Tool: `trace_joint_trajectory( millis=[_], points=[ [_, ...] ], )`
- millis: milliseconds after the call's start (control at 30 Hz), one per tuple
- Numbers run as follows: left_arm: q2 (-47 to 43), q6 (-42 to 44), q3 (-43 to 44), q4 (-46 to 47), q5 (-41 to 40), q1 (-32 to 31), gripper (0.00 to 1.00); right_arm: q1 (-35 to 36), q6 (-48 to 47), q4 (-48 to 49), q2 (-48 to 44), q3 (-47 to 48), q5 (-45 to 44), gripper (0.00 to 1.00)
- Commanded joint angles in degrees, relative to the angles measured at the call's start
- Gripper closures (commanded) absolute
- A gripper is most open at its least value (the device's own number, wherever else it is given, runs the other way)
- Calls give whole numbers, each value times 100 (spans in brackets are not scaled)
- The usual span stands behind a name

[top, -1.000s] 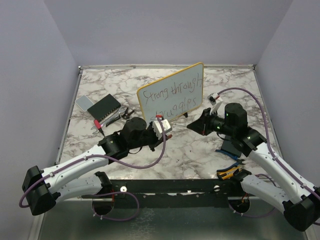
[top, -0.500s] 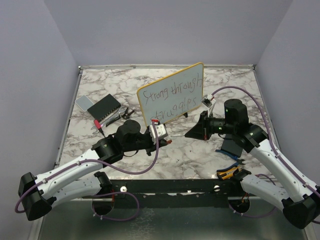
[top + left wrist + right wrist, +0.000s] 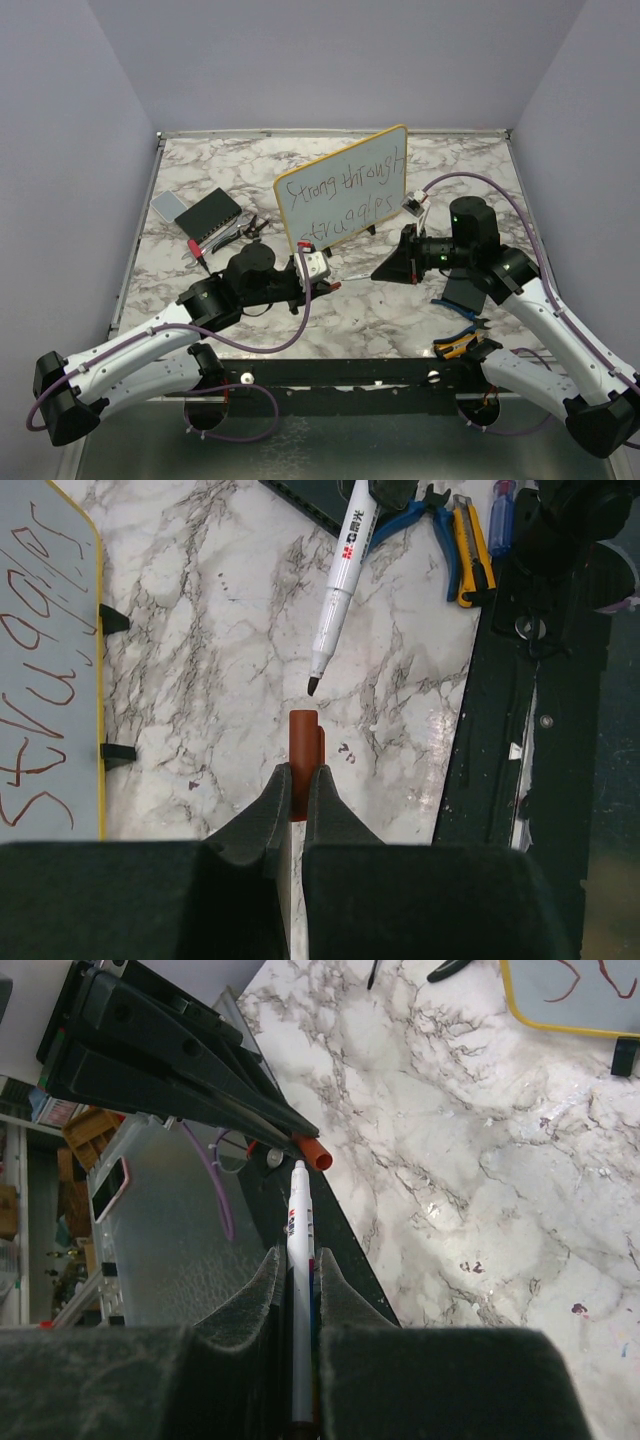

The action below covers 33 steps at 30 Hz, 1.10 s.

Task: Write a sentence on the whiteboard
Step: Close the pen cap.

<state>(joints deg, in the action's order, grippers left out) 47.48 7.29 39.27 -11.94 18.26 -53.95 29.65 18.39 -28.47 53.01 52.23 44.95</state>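
Observation:
The whiteboard [image 3: 340,195] stands tilted at mid-table, yellow-framed, with the sentence [image 3: 345,182] on it in two lines of dark letters. Its edge and some letters [image 3: 40,670] show at the left of the left wrist view. My left gripper [image 3: 328,283] is shut on a red marker cap [image 3: 303,748]. Facing it, my right gripper [image 3: 380,271] is shut on a white marker [image 3: 300,1250]. The marker's dark tip [image 3: 313,686] points at the cap's open end, a small gap apart. Both hang over the marble in front of the board.
A black slab [image 3: 208,214], a grey block [image 3: 166,206], a red-handled tool [image 3: 197,251] and black-handled pliers [image 3: 245,228] lie at the left. Blue pliers [image 3: 420,510] and a yellow cutter [image 3: 468,545] lie near the right arm's base. A dark pad [image 3: 460,293] lies under the right arm.
Both grippers have drawn away from the whiteboard toward the near side. The marker tip and the red cap now line up, closer to each other.

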Motion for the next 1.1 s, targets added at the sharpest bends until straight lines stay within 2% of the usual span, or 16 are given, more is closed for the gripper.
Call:
trace_joint_trajectory(
  millis=[0,1067],
  points=[
    [-176,-56,-87,-1,195,25,100,-12,-4,-133,46,128,315,99],
    [-419,-210,-144,184,433,25,100,-14,35,-16,145,-27,502,100]
  ],
)
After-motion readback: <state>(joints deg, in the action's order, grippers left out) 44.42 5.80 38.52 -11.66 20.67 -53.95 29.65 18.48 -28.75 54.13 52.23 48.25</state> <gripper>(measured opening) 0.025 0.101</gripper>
